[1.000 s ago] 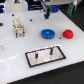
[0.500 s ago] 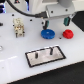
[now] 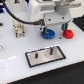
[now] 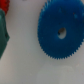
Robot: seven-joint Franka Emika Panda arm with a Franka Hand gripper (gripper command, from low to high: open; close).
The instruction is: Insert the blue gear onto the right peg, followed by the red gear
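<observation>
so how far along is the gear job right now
Nothing looks done yet: both pegs on the plate stand bare. In hand is the approach: the hand hangs over the blue gear, which lies flat on the table in the wrist view, not gripped. Left: grasp it, seat it on the right peg, then do the same with the red gear.

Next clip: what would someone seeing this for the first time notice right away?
The bright blue gear lying flat on the white table, right under the robot's tool, with the smaller red gear beside it toward the exterior view's right. Nearer the camera sits a dark-edged silver plate with two thin upright pegs, both bare. In the wrist view the blue gear fills much of the picture.
</observation>
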